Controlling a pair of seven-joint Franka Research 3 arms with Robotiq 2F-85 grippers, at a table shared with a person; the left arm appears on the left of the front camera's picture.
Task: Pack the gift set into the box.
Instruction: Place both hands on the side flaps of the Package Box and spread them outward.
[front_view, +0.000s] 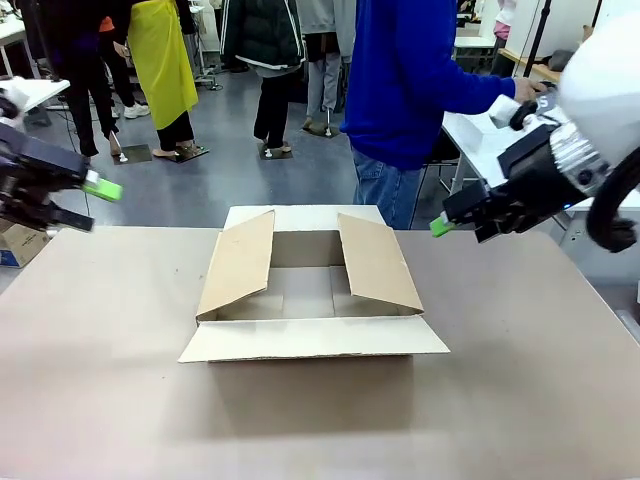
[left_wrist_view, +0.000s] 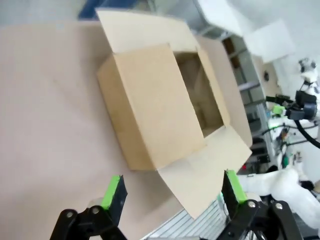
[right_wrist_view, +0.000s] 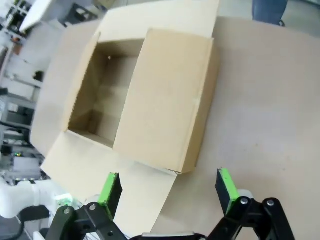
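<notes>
Two parted grippers (left_wrist_view: 172, 181) (right_wrist_view: 167, 179) beside the box (front_view: 310, 338)

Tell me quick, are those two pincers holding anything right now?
Left pincer: open, holding nothing.
Right pincer: open, holding nothing.

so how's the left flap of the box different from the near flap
The left flap is folded inward and slants over the open top of the box. The near flap is folded outward and lies about level, sticking out past the front wall. The left flap hides part of the opening, while the near flap hides none of it. Both are plain brown cardboard, hinged to the box's rim.
</notes>
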